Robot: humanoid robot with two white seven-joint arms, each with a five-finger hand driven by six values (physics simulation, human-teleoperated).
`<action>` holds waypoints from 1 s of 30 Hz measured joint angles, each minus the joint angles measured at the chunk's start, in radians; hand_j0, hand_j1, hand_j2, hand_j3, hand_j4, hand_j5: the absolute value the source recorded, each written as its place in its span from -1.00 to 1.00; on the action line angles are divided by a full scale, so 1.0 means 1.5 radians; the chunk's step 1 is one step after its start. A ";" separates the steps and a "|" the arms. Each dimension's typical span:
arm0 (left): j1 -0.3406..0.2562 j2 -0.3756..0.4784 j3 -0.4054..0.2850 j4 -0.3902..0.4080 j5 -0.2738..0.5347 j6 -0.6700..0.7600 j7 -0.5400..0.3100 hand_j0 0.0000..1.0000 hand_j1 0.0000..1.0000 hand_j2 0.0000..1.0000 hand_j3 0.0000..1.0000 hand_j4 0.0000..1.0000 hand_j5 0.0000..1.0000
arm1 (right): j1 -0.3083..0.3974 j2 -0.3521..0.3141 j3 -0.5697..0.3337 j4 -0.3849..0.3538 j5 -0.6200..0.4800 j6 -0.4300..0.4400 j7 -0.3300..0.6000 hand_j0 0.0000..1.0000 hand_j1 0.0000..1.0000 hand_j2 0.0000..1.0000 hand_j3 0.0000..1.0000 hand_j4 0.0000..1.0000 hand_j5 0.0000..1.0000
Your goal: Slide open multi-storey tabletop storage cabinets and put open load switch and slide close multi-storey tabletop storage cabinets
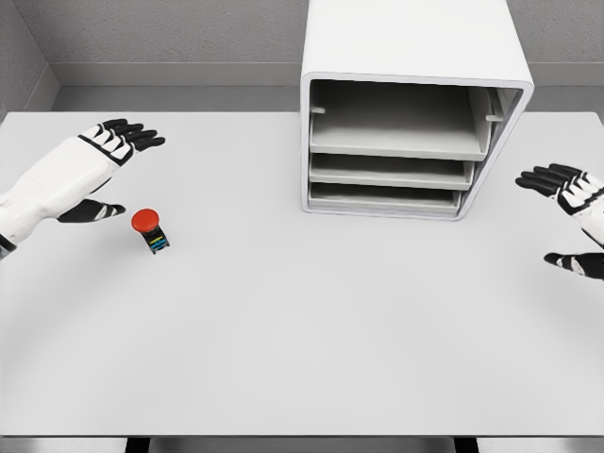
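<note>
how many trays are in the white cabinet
3, stacked inside the cabinet: top tray below a tall open slot, middle tray under it, bottom tray lowest. Anything deeper inside is hidden.

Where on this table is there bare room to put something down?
The whole front of the table is bare, as is the middle between the red switch and the cabinet. It is tighter between the left hand and the switch, and between the cabinet and the right hand.

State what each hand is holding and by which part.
Nothing is held. The left hand and right hand are open; the red switch lies free on the table.
</note>
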 measured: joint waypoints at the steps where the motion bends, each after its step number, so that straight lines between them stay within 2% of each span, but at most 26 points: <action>1: 0.000 0.000 0.002 0.000 0.001 0.000 -0.003 1.00 1.00 1.00 1.00 1.00 1.00 | -0.002 0.001 0.004 0.000 0.001 0.000 0.000 1.00 1.00 1.00 1.00 1.00 1.00; 3: 0.001 0.000 0.005 0.000 0.009 0.000 -0.018 1.00 1.00 1.00 1.00 1.00 1.00 | -0.003 0.002 0.008 -0.001 0.003 0.000 0.000 1.00 1.00 1.00 1.00 1.00 1.00; 6: 0.000 0.011 0.007 0.003 0.037 0.000 -0.076 1.00 1.00 1.00 1.00 1.00 1.00 | -0.004 0.004 0.012 -0.001 0.004 0.000 0.001 1.00 1.00 1.00 1.00 1.00 1.00; 9: -0.001 0.023 0.012 0.002 0.085 -0.001 -0.140 1.00 1.00 1.00 1.00 1.00 1.00 | -0.041 0.036 0.014 -0.001 0.017 0.000 0.001 1.00 1.00 1.00 1.00 1.00 1.00; 12: -0.002 0.036 0.019 0.003 0.121 -0.001 -0.163 1.00 1.00 1.00 1.00 1.00 1.00 | -0.058 0.075 0.016 -0.001 0.037 0.000 0.002 1.00 1.00 1.00 1.00 1.00 1.00; 15: 0.001 0.047 0.020 0.003 0.158 -0.001 -0.172 1.00 1.00 1.00 1.00 1.00 1.00 | -0.059 0.088 0.017 -0.001 0.045 0.000 0.002 0.95 0.95 0.95 0.95 0.95 0.95; 17: 0.001 0.060 0.017 0.006 0.179 -0.001 -0.174 1.00 1.00 1.00 1.00 1.00 1.00 | -0.098 0.091 0.029 -0.001 0.046 0.000 0.002 0.95 0.95 0.95 0.95 0.95 0.95; 20: 0.001 0.112 -0.021 0.009 0.229 -0.001 -0.176 1.00 1.00 1.00 1.00 1.00 1.00 | -0.123 0.094 0.065 0.000 0.049 0.000 0.002 0.88 0.88 0.88 0.88 0.88 0.88; 23: -0.003 0.146 -0.055 0.010 0.254 -0.001 -0.177 1.00 1.00 1.00 1.00 1.00 1.00 | -0.126 0.092 0.086 0.000 0.050 0.000 0.002 0.86 0.86 0.86 0.86 0.86 0.86; 30: -0.053 0.164 -0.129 0.032 0.266 0.000 -0.177 1.00 1.00 1.00 1.00 1.00 1.00 | -0.176 0.055 0.139 -0.001 0.043 0.000 -0.006 0.82 0.82 0.82 0.82 0.82 0.82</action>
